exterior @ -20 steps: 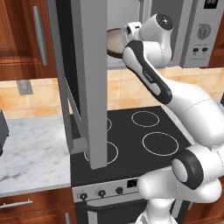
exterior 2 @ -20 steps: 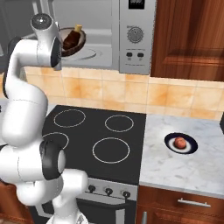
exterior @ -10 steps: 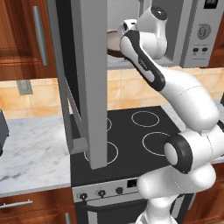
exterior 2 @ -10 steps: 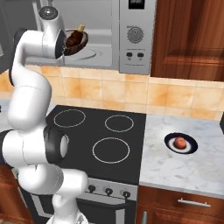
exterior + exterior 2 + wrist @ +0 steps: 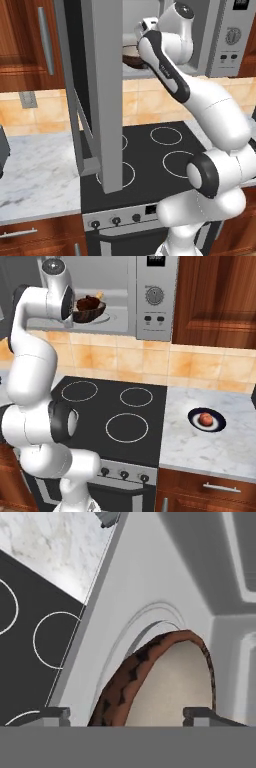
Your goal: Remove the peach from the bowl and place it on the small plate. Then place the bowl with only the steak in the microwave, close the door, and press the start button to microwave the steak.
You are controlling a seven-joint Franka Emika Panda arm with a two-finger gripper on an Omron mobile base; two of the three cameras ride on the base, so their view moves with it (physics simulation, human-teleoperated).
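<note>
The dark-brown bowl [image 5: 91,310] sits on the microwave [image 5: 155,301] floor, with the steak [image 5: 88,302] in it. In the hand view the bowl's tan inside [image 5: 170,682] lies just ahead of my gripper [image 5: 127,714], and part of its rim sits between the fingertips [image 5: 55,714], which stand wide apart, open. From the left base the bowl [image 5: 131,55] peeks out beside my wrist. The door [image 5: 102,90] is swung wide open. The peach [image 5: 205,418] rests on the small plate [image 5: 218,426] on the right counter.
The black stove [image 5: 115,416] lies below the microwave, with marble counter to its right [image 5: 200,451] and left [image 5: 35,170]. The open door's edge juts out over the stove's left side. Wooden cabinets [image 5: 215,296] flank the microwave.
My wrist has turned and the upper arm has shifted at the microwave mouth. The bowl with the steak has shifted and tilted slightly inside.
</note>
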